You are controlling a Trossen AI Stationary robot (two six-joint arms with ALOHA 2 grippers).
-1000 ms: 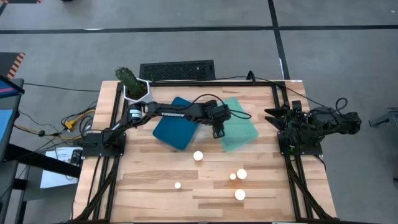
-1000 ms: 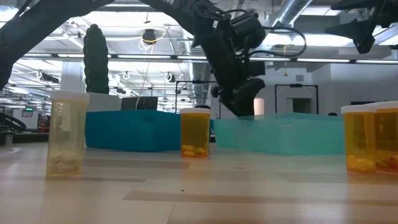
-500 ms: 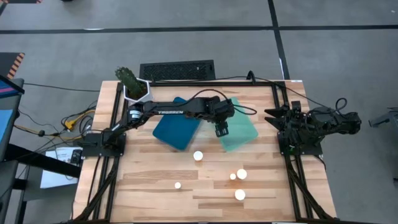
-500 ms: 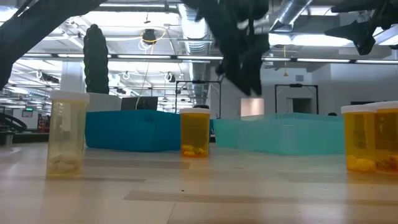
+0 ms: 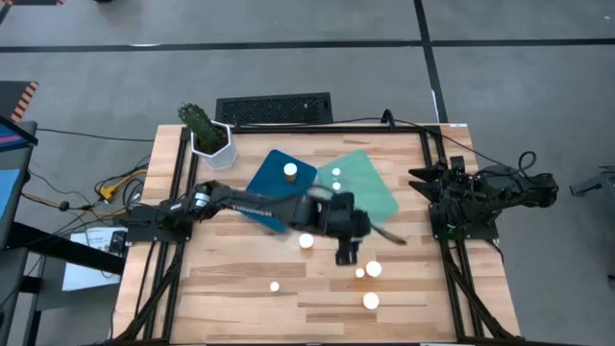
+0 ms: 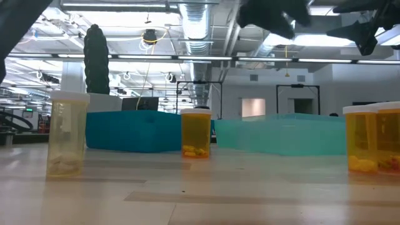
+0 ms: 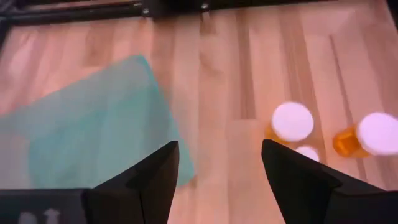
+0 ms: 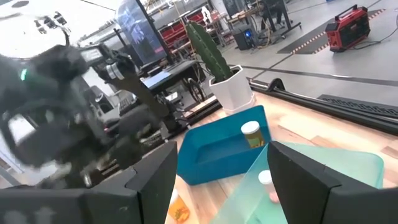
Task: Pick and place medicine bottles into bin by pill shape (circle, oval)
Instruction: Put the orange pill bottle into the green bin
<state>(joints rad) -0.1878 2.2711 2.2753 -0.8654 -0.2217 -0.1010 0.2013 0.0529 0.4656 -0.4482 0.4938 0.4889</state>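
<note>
Over the loose medicine bottles (image 5: 372, 270), left pincer (image 5: 345, 258) spread and empty. Right pincer (image 8: 214, 180) parted, parked at the surface (image 5: 221, 298) edge. Risks toppling crowded neighbours if lowered off-centre.

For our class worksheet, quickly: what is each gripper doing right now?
Left gripper: open, holding nothing, above the table near the bottles.
Right gripper: open, empty, parked at the table's right edge.

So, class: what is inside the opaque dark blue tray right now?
One white-capped amber medicine bottle stands inside the dark blue tray. The left arm crosses over the tray's near part, so whatever lies under it is hidden. The pills' shape cannot be made out.
</note>
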